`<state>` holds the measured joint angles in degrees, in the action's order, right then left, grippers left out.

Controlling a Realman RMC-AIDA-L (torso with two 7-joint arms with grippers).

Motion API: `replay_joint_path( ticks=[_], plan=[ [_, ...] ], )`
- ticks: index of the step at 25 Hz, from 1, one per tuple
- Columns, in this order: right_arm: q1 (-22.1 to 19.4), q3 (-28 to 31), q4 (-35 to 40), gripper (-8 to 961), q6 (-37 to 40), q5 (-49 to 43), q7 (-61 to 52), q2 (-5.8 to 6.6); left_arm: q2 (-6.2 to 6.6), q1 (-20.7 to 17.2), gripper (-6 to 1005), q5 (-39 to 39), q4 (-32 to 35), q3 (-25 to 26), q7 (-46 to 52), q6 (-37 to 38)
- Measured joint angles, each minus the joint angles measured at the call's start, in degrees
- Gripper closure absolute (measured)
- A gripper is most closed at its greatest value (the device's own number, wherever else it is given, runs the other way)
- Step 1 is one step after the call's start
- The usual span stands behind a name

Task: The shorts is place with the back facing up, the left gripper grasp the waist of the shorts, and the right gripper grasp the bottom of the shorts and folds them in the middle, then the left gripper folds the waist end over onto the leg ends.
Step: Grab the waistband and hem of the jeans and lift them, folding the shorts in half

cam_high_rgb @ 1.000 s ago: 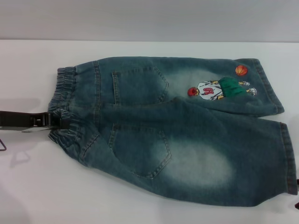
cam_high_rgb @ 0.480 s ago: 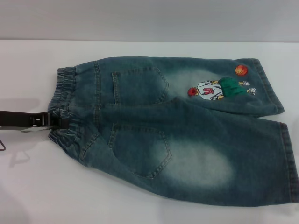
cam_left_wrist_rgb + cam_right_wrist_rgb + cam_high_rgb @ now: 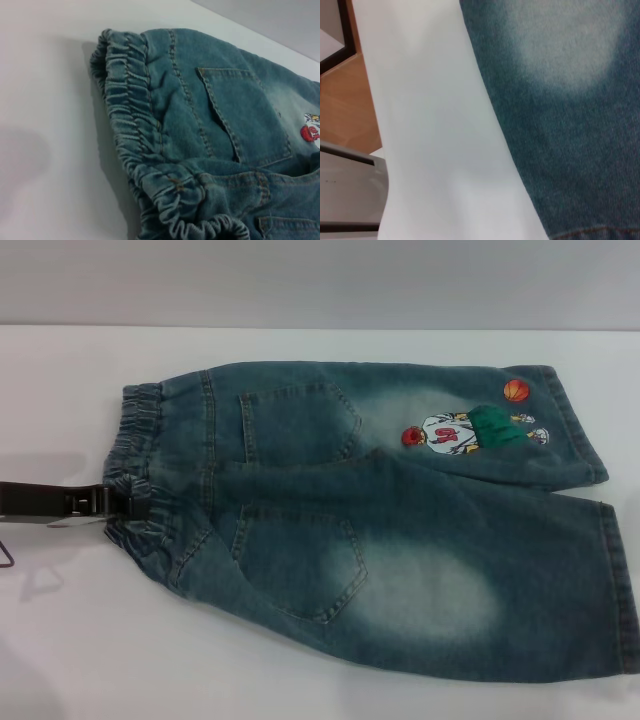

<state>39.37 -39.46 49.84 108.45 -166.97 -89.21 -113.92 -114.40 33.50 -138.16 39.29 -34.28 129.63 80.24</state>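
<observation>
flat on white table (image 3: pixel 80 640): shorts (image 3: pixel 400 540); left pincer (image 3: pixel 125 502) at waist (image 3: pixel 135 465), grip unclear.

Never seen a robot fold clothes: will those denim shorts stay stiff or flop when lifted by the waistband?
The shorts will probably droop; the cloth already creases near the waist. That gathered band looks bunchy, so likely easy to pinch where the left gripper sits.

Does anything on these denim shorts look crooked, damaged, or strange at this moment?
Nothing looks damaged. The faded blue-green denim shorts lie flat, back pockets up, on the white table. The black left gripper is at the gathered waist, which bunches there.
</observation>
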Motion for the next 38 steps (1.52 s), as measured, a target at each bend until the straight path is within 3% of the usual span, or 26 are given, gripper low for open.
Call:
replay_joint_path(
  ticks=[27, 38],
  plan=[
    [0.42, 0.03, 1.33, 406, -3.59, 0.37, 0.24, -3.15, -0.03, -0.46, 889, 0.17, 0.3, -0.09, -0.08, 1.24],
    [0.46, -0.1, 2.4, 413, -3.18, 0.47, 0.77, -3.44, 0.03, -0.59, 883, 0.16, 0.32, -0.09, -0.08, 1.49]
  ],
)
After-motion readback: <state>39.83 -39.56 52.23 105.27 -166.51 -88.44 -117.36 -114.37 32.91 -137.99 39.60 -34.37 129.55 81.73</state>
